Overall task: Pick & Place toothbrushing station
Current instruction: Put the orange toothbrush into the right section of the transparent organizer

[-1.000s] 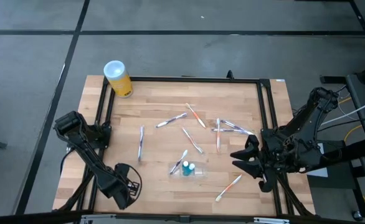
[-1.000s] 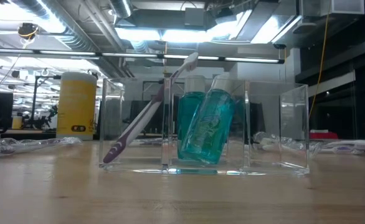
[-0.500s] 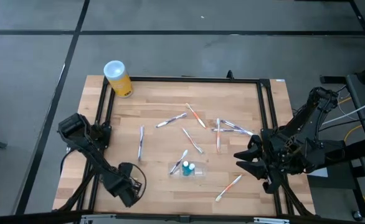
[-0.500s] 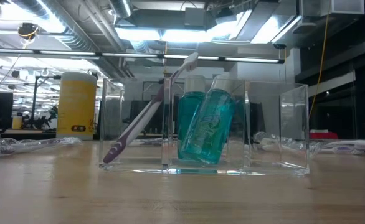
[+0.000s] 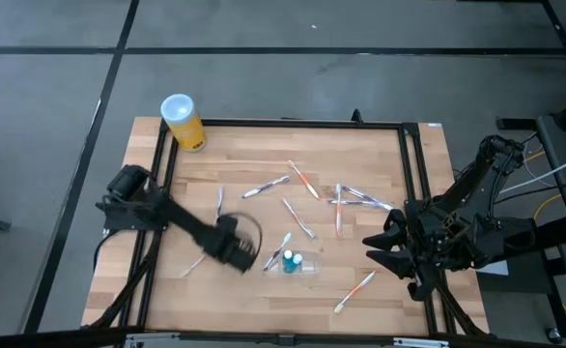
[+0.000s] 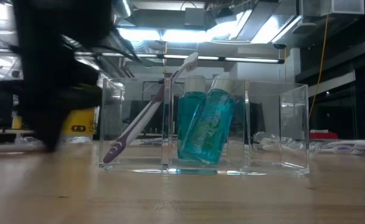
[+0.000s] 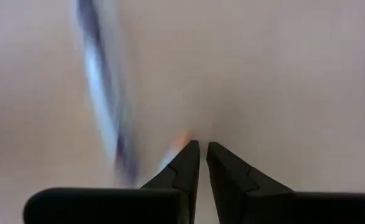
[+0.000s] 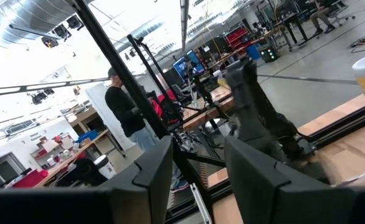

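My left gripper (image 5: pixel 237 244) hangs over the table (image 5: pixel 244 164), its jaws nearly closed on nothing I can see; just beyond them stands the clear holder (image 6: pixel 204 127) with a purple toothbrush (image 6: pixel 146 112) and teal tubes (image 6: pixel 201 124); farther off, my right gripper (image 5: pixel 378 247) waits open and empty.

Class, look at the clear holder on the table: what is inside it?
In the holder, a purple-ended toothbrush leans in one compartment and teal tubes stand in the next. The end compartment looks empty. There are two tubes; they overlap.
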### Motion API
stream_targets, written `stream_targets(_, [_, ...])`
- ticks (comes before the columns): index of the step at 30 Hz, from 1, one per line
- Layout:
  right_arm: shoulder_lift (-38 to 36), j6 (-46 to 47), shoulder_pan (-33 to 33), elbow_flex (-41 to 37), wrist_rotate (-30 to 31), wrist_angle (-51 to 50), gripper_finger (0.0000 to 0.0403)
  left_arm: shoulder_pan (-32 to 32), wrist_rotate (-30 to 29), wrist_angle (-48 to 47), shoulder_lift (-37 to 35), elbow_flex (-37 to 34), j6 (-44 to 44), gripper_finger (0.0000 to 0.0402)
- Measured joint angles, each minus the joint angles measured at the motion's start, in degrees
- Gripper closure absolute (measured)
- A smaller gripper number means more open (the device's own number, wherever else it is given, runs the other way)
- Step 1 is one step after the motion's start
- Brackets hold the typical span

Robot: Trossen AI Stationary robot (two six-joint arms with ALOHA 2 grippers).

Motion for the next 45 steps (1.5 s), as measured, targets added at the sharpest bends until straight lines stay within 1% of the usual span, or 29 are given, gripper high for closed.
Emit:
stream_targets(2, [0.0, 0.0, 0.0, 0.0, -0.26, 0.0, 0.0254, 4.31, -4.33, -0.73, -0.36, -0.22, 2.52, 0.0368])
stream_targets(3, [0.0, -0.02, 0.0, 0.0, -0.43, 0.0, 0.0254, 6.17, -5.23, -1.11, -1.1, -0.22, 3.63, 0.0368])
stream_targets(9, [0.0, -0.68, -0.02, 0.0, -0.42, 0.0, 0.0254, 14.7, -7.6, -1.55, -9.89, -0.1, 14.77, 0.0368])
stream_targets(10, [0.0, -0.68, -0.02, 0.0, -0.44, 0.01, 0.0254, 15.74, -7.66, -2.09, -11.92, 0.02, 17.19, 0.0368])
stream_targets(12, [0.0, -0.9, 0.0, 0.0, -0.36, 0.07, 0.0254, 17.41, -5.15, -4.37, -15.77, 0.04, 21.08, 0.0368])
stream_targets(16, [0.0, -1.32, -0.02, 0.0, 0.03, 0.21, 0.0254, 18.38, -0.97, -14.08, -21.5, 0.04, 24.14, 0.0368])
stream_targets(20, [0.0, -2.42, 0.0, 0.0, 0.07, 0.31, 0.0254, 15.69, 0.98, -24.05, -22.93, 0.04, 21.34, 0.0368])
stream_targets(24, [0.0, -2.8, 0.0, 0.0, 0.24, 0.44, 0.0254, 13.9, 1.21, -25.43, -22.01, -0.04, 19.68, 0.0368])
stream_targets(26, [0.0, -2.78, 0.12, 0.0, 0.24, 0.45, 0.0254, 13.79, 2.44, -24.81, -21.07, -1.48, 19.15, 0.0368])
stream_targets(28, [0.0, -2.86, 0.42, 0.0, 0.24, 0.54, 0.0254, 13.89, 4.73, -23.27, -19.96, -4.4, 18.79, 0.0368])
stream_targets(30, [0.02, -3.17, 0.67, 0.0, 0.46, 0.96, 0.0254, 13.69, 8.3, -20.68, -19.47, -7.83, 18.95, 0.0368])
stream_targets(32, [0.02, -4.08, 1.19, 0.0, 1.34, 1.9, 0.0254, 12.26, 12.77, -17.99, -19.38, -10.97, 19.25, 0.0368])
stream_targets(34, [0.02, -5.4, 1.7, 0.0, 2.37, 3.24, 0.0254, 9.69, 16.56, -15.77, -19.37, -12.64, 18.19, 0.0368])
stream_targets(37, [0.02, -7.07, 2.37, 0.0, 3.63, 4.79, 0.0254, 4.06, 20.34, -15.15, -19.37, -12.84, 14.71, 0.0368])
stream_targets(40, [0.02, -7.56, 2.91, 0.0, 5.2, 5.33, 0.0254, -1.5, 23.4, -12.9, -19.37, -11.6, 10.6, 0.0367])
stream_targets(43, [0.02, -7.56, 3.24, 0.0, 6.07, 5.18, 0.0254, -6.62, 23.91, -7.84, -19.37, -9.57, 6.81, 0.0358])
stream_targets(45, [0.02, -7.56, 3.34, 0.0, 6.28, 5.18, 0.0254, -9.25, 22.49, -4.18, -19.37, -8.48, 3.88, 0.0344])
